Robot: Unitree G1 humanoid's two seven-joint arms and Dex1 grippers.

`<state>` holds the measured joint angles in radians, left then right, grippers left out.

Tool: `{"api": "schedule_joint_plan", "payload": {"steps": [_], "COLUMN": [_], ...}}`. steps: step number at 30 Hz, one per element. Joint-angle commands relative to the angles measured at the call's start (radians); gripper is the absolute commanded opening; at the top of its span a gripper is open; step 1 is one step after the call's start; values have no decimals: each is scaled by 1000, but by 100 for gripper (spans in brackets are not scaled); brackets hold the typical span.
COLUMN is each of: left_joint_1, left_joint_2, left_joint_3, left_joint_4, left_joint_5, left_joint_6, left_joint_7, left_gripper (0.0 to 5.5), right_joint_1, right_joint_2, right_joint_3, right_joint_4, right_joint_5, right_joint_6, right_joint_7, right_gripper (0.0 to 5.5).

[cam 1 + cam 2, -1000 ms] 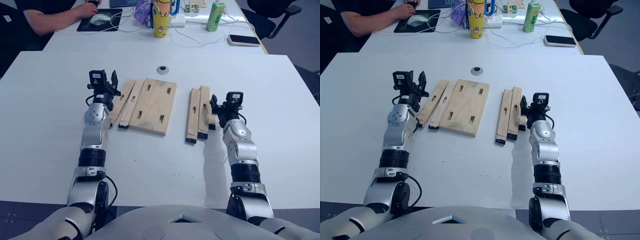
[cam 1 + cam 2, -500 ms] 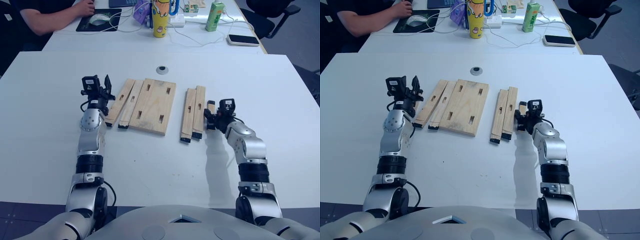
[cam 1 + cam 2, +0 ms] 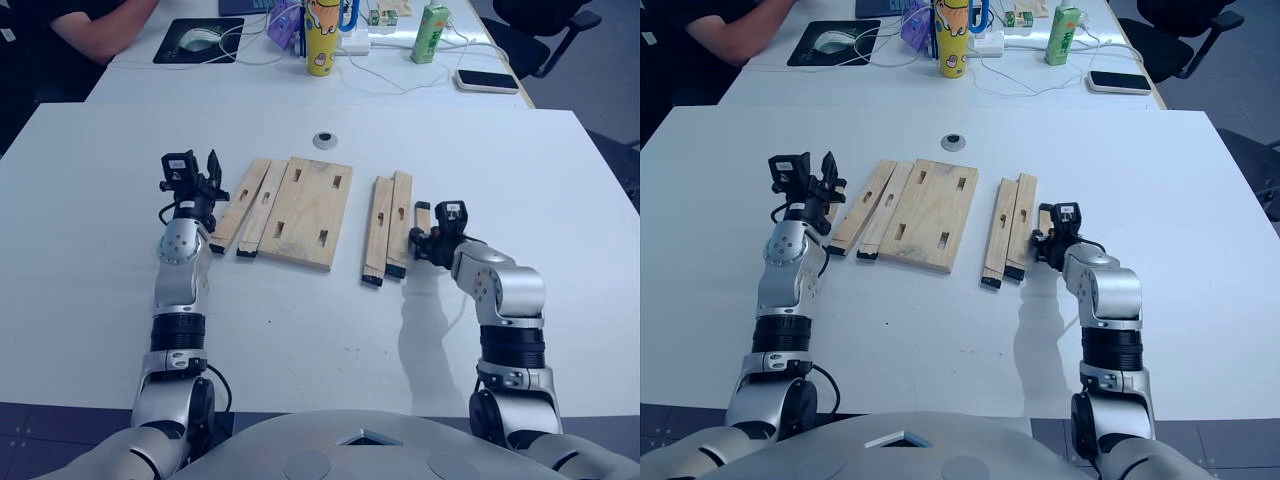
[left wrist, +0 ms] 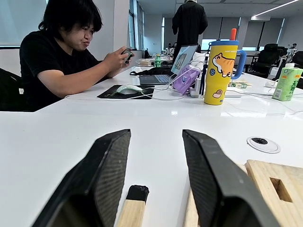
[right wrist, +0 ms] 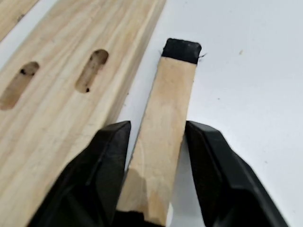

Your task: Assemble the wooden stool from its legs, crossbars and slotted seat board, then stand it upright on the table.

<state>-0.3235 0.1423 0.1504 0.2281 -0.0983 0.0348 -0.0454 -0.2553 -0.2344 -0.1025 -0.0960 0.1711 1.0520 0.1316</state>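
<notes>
Squarely inside right end effector (image 5: 156,130), black-tipped stick (image 5: 171,94)

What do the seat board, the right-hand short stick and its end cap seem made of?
Seat board: pale, bare-looking wood with visible grain. Stick: same pale wood, grain lines, rough chipped edge. Cap: matte black, probably rubber or plastic.

arms: my left arm (image 3: 180,275) and right arm (image 3: 508,300) have silver-grey rounded shells with black ribbed rings at the joints
cable: black cable (image 3: 224,385) loops out by my left elbow
wrist: black camera box (image 3: 178,163), white label on top
grippers: left gripper (image 4: 156,136) and right gripper (image 5: 157,126) both black; fingers (image 4: 102,175) matte, grainy, wedge-shaped
</notes>
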Motion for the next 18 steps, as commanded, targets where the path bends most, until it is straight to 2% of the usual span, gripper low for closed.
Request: {"api": "schedule_joint_plan", "payload": {"steps": [1,6,10,14,18], "left_joint_1": [-36,-47,-68,-81,-95], "left_joint_2": [3,2,-15,-65,-90], "left_joint_3": [-9,-13,6,25,39], "left_joint_4": [-10,-13,-35,-138,-226], "left_joint_5": [-21,-49,-165,-453,-695], "left_joint_6": [24,48,127,391,651], "left_joint_7": [-35,-74,-157,-283,-312], "left_gripper": [203,203,203,203,203], "right_joint_1": [49,32,-30,-55,-19], "right_joint_2": [6,-27,-25,21,33], "right_joint_3": [13,-15,-61,-8,98], "right_joint_4": [84,142,138,107,90], "right_joint_5": [-21,-82,-75,24,62], "right_joint_6": [-6,-245,-509,-704,-772], "right_joint_7": [-13,-60,-58,129,291], "right_gripper": [137,132,132,132,132]}}
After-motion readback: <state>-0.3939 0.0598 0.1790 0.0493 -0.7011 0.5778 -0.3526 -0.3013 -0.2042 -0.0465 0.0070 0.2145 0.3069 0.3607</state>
